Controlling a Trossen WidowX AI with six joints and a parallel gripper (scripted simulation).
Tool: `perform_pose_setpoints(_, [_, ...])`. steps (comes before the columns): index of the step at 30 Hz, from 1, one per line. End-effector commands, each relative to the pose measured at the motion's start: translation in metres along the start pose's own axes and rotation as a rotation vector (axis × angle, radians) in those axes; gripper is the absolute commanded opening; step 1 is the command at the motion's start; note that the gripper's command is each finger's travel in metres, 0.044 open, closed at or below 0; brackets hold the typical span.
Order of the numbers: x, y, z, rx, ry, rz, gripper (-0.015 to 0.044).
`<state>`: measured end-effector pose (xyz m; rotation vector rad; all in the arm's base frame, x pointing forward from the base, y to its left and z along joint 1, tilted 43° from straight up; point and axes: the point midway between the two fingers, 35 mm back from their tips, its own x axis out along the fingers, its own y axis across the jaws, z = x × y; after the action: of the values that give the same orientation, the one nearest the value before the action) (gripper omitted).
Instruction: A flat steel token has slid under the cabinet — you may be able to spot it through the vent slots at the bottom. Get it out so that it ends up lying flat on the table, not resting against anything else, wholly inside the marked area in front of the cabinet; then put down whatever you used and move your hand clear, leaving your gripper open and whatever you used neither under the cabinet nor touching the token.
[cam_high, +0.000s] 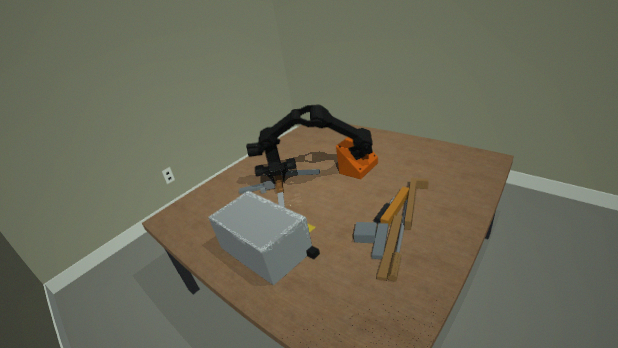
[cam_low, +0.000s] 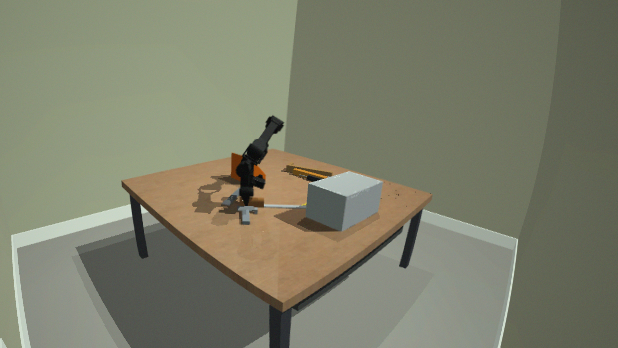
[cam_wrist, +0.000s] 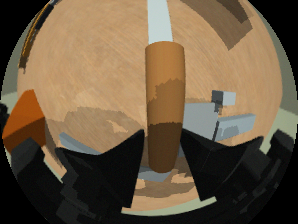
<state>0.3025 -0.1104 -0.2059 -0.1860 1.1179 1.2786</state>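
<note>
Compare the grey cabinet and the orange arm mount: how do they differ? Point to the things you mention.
Colour: the cabinet (cam_high: 240, 245) (cam_low: 325, 205) is pale grey, the mount (cam_high: 348, 166) (cam_low: 236, 166) (cam_wrist: 24, 120) bright orange.
Shape: the cabinet is box-like; the mount is a sloped wedge.
Size: the cabinet is bulkier than the mount.
Load: the mount carries the arm (cam_high: 287, 121) (cam_low: 267, 136); the cabinet's top is bare.
Shared: both stand on the table (cam_high: 450, 175) (cam_low: 240, 250) (cam_wrist: 100, 60).

a pale grey, boxy cabinet (cam_high: 265, 230) (cam_low: 330, 202) stands upright; a brown-handled tool (cam_high: 279, 186) (cam_low: 258, 202) (cam_wrist: 165, 75) points towards it.
</note>
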Motion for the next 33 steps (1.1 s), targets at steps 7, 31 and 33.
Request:
perform_pose_setpoints(7, [-0.029, -0.003, 0.0, 0.002, 0.0, -0.004, 0.044])
perform_pose_setpoints(31, [-0.088, -0.001, -0.001, 0.007, -0.005, -0.014, 0.044])
perform_pose_setpoints(33, [-0.088, -0.001, -0.001, 0.007, -0.005, -0.014, 0.044])
